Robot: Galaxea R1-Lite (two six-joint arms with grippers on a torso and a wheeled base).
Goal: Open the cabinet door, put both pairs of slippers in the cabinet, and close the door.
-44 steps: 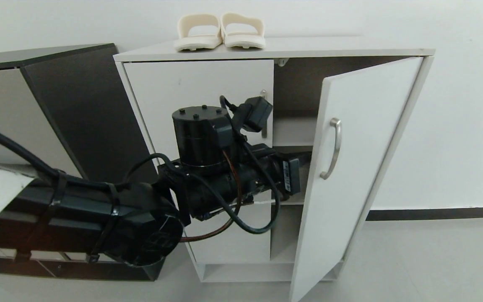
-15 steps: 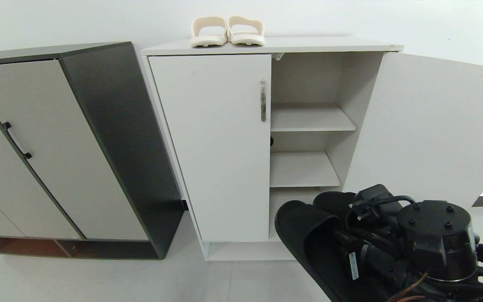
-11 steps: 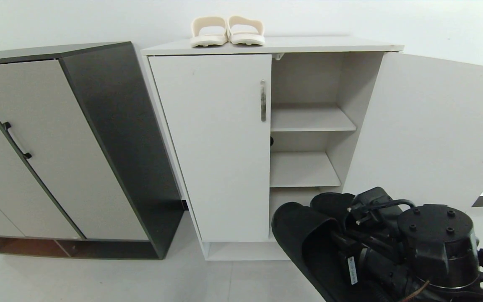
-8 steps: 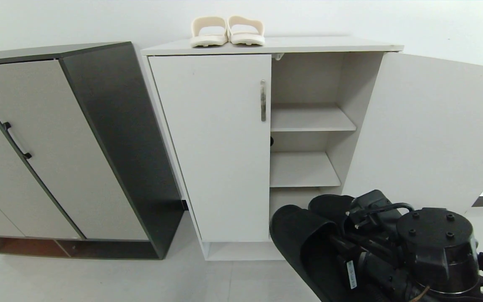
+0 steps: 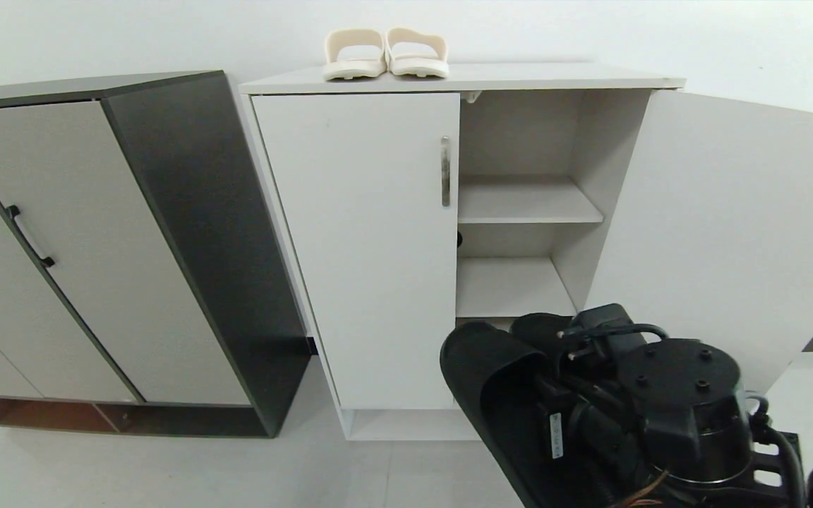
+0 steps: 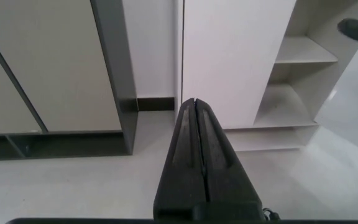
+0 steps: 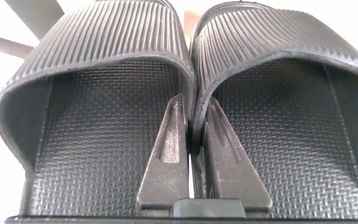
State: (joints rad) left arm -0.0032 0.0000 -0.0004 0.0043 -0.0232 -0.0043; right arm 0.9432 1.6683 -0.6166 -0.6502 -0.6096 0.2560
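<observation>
Right jaws are clamped on the pair of black ribbed rubber slippers. The two fingers pinch the touching inner walls together, so both slippers hang as one bundle. Left jaws are closed on nothing, fingers pressed flat together, low over the pale floor in front of the cabinets

In the head view we see the black pair held just in front of the white two-door wooden cabinet, low by the open bay. The right door is swung wide and the left door is shut. The upper shelf and middle shelf are bare. A pair of cream open-toe slippers sits on the cabinet top, side by side. A dark grey cabinet stands just beside on the left

Step, as we judge it: the door is open, the first pair is on its way to a shelf, and nothing is stored yet. The next move calls for levelling the soles, pushing the bundle in past the shelf lip and clear of the shut left door's edge, then letting go. The cream pair and closing the door come after

On views: the right wrist view gives the pinch itself, which the head view hides behind the arm. The head view gives the cream pair and the door angle. The left wrist view gives the shut left jaws and the cabinet bases at floor level
</observation>
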